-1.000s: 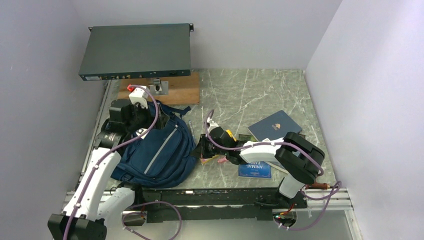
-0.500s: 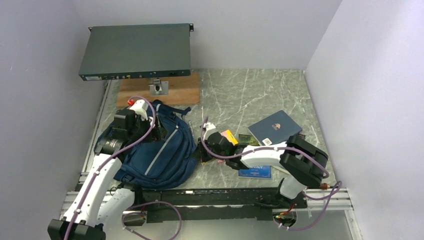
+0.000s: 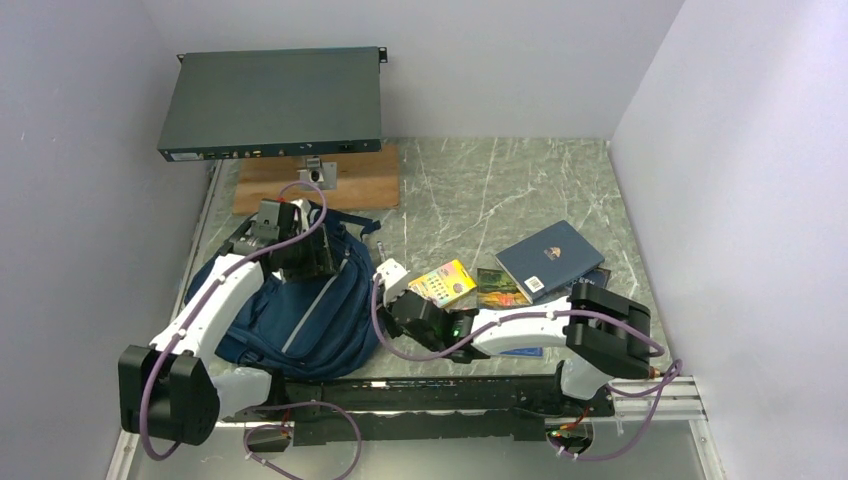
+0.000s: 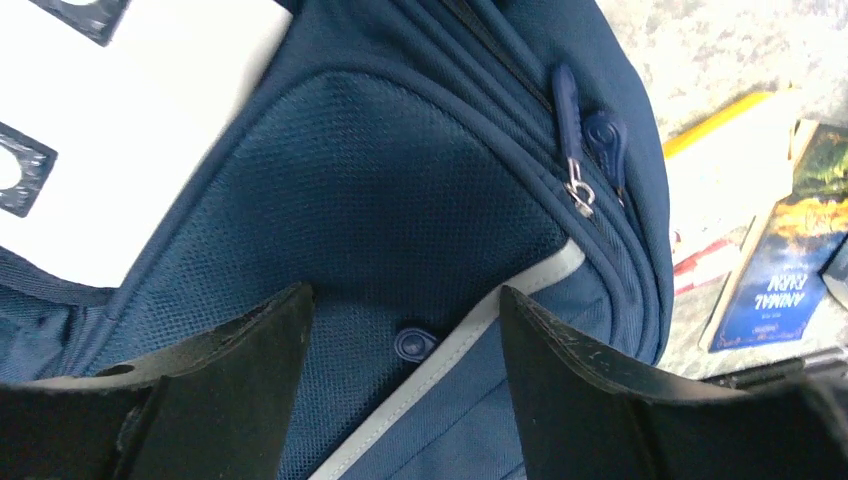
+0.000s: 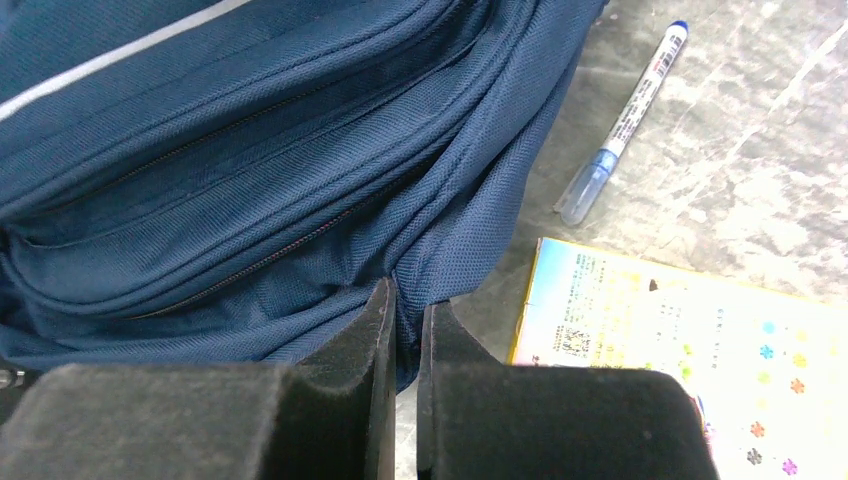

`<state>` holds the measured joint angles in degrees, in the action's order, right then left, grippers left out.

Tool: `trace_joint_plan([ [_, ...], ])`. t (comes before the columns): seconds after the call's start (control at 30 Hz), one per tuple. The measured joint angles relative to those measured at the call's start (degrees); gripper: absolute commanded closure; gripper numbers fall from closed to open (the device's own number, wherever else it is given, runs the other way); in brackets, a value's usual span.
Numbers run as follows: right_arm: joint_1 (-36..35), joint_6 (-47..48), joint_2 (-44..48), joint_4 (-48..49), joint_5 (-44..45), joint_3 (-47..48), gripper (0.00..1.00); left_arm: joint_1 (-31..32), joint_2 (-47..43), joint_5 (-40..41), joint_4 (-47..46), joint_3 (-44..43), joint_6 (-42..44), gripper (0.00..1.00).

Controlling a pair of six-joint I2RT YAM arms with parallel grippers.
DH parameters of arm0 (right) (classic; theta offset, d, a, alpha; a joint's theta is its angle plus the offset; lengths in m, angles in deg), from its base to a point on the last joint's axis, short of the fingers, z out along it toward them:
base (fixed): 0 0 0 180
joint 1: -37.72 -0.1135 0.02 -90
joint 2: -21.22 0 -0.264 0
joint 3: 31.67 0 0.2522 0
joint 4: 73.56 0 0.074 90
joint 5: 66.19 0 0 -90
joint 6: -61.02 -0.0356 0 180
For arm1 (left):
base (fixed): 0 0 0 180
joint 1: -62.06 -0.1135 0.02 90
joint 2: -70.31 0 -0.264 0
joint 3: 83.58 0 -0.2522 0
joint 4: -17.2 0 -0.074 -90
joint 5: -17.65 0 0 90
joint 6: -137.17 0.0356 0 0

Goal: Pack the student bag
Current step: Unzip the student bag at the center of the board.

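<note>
Both arms have shifted in the last second. Seen from above, the left fingers (image 3: pixel 308 256) have come down from the far-left end onto the upper front of the student bag (image 3: pixel 300 315), which lies flat at the left side of the table (image 3: pixel 470 190). The right fingers (image 3: pixel 392 303) have slid away from the loose books (image 3: pixel 548 255) to the bag's right edge. Over the left wrist, the fingers stand apart, straddling the mesh front pocket, with the zipper pulls (image 4: pixel 580 150) well off to one side; closing here would likely bunch mesh and leave the zip shut. Over the right wrist, the fingers are clenched, apparently nipping a thin fold of the bag's edge. A tug from the left could slip that pinch, and the bag would drag into the pen (image 5: pixel 625 120) and the colourful card (image 5: pixel 680 350) just beside it.
</note>
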<state>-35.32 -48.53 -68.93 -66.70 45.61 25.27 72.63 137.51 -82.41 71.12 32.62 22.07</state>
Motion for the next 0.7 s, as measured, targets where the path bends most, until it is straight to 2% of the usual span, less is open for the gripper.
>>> trace_joint_plan([
  [0.13, -2.0, 3.4, -1.1, 0.1, 3.8, 0.6, 1.0, 0.1, -1.0, 3.0, -0.2, -0.2, -1.1, 0.05],
  [0.2, -2.8, 4.8, -1.1, 0.8, 5.0, 0.6, 1.0, 0.3, -3.1, 5.5, -1.0, -0.2, -1.9, 0.01],
  [0.37, -4.1, 7.6, -1.5, 3.0, 6.6, 0.6, 1.0, 3.0, -5.1, 12.5, -1.5, -2.7, -3.8, 0.08],
  [0.53, -4.5, 9.0, -2.3, 4.0, 7.7, 0.6, 1.0, 9.3, 3.6, 22.3, 0.2, -10.7, -6.0, 0.13],
  [0.63, -4.5, 9.6, -2.6, 4.3, 8.0, 0.6, 1.0, 11.4, 7.7, 26.6, 0.7, -12.6, -6.4, 0.26],
  [0.7, -4.6, 9.7, -2.6, 4.4, 8.1, 0.6, 1.0, 11.5, 8.7, 28.3, 1.3, -12.6, -6.7, 0.28],
])
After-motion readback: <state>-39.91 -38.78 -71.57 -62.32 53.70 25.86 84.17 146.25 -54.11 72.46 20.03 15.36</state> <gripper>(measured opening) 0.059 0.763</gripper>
